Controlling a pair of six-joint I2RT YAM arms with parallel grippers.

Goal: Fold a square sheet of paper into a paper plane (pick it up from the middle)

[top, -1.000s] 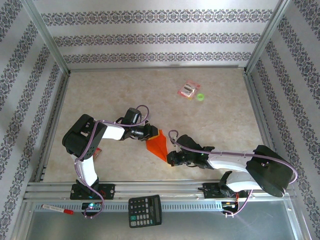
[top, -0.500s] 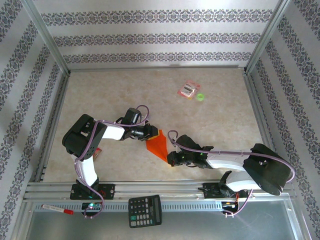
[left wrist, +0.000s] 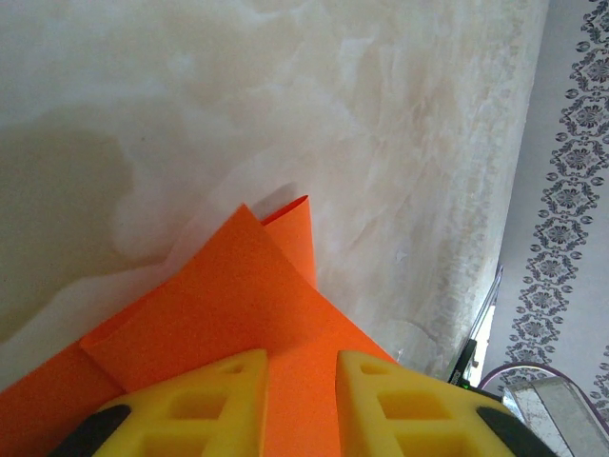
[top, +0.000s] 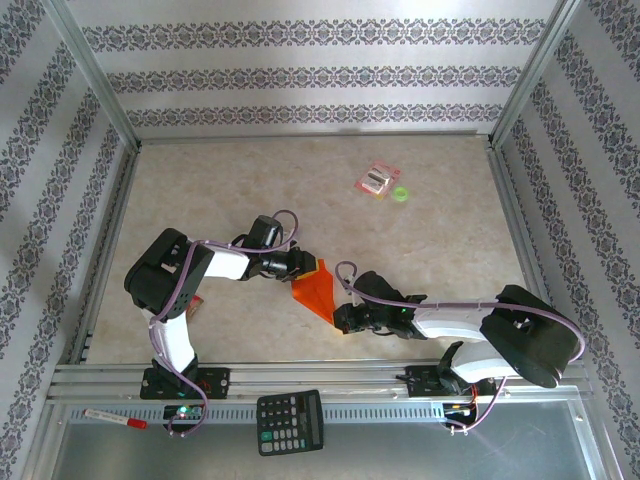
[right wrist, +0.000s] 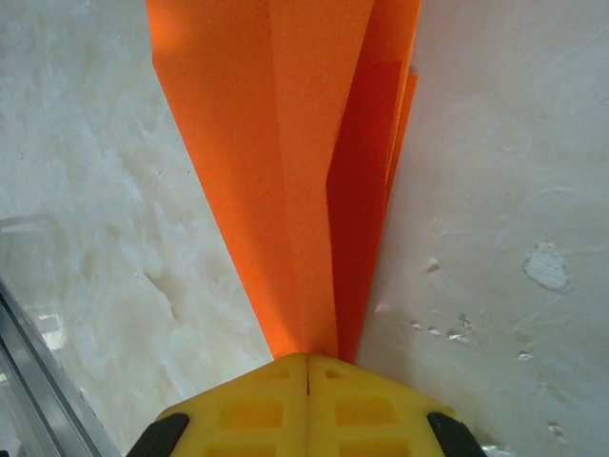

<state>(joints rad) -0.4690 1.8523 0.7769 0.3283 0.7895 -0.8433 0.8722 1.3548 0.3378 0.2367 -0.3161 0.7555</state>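
Note:
The bright orange paper, folded into a narrowing plane shape point(top: 315, 290), lies on the beige table between my two grippers. My left gripper point(top: 306, 268) is at its wide upper end. In the left wrist view the yellow fingers point(left wrist: 228, 390) stand apart over the folded paper point(left wrist: 238, 305), and orange shows through the gap, so the left gripper point(left wrist: 302, 367) is open. My right gripper point(top: 338, 316) is at the narrow lower end. Seen from the right wrist, that gripper point(right wrist: 307, 360) is shut on the pointed tip of the paper point(right wrist: 285, 190), whose layers fan away from it.
A black calculator point(top: 290, 421) and a red-capped pen point(top: 115, 418) lie on the metal shelf in front of the arm bases. A pink-red packet point(top: 378, 180) and a small green thing point(top: 401, 194) sit at the far right. Patterned walls enclose the table.
The right arm's elbow has shifted slightly left. The paper and both grippers stay where they were.

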